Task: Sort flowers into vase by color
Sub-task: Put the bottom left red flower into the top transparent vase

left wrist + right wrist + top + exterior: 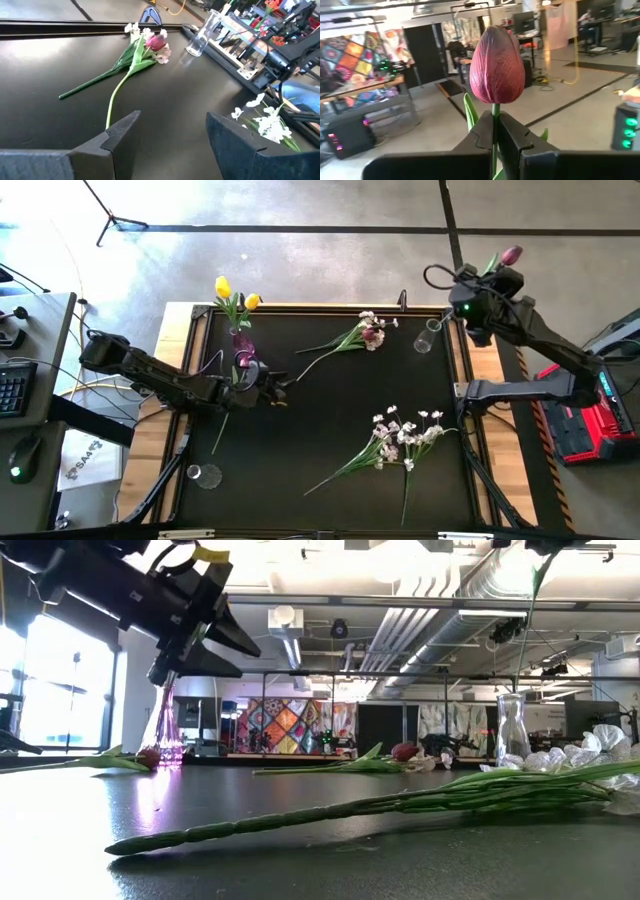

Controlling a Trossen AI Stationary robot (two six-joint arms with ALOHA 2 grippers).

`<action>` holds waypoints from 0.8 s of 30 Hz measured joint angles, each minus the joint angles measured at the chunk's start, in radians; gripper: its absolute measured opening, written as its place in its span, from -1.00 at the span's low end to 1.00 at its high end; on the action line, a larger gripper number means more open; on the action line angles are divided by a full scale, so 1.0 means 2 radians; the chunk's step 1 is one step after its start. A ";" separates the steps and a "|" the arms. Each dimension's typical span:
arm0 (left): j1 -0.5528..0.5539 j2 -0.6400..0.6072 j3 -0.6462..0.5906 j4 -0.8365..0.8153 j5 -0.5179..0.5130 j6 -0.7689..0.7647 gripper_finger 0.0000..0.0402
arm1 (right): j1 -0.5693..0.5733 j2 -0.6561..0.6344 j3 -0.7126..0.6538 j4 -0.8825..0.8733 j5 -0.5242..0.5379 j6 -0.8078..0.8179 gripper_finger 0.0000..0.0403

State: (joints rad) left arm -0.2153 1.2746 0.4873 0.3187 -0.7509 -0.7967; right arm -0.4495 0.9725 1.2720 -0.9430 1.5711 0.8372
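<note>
While left pincer [165, 137] gapes, right pincer [496, 131] clamps tulip [496, 66].

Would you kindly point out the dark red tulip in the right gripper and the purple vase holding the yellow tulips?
dark red tulip [496, 65], right wrist view, on its bloom.
purple vase [243, 345], high view, on its body.

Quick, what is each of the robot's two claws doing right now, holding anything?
Left end effector: open, empty, above the mat near the purple vase.
Right end effector: shut on the dark red tulip, held up near the clear vase.
</note>
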 joint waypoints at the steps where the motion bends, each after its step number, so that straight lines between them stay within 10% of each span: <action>1: 0.000 0.000 0.000 0.000 0.000 0.004 0.05 | -0.005 0.001 0.000 0.000 0.000 -0.003 -1.00; 24: 0.024 0.000 0.000 -0.004 0.062 0.008 0.05 | -0.021 0.080 0.000 0.019 -0.104 -0.027 -0.82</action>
State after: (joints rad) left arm -0.1675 1.2743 0.4873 0.3111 -0.6279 -0.7807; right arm -0.4908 1.1319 1.2720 -0.9053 1.3637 0.7831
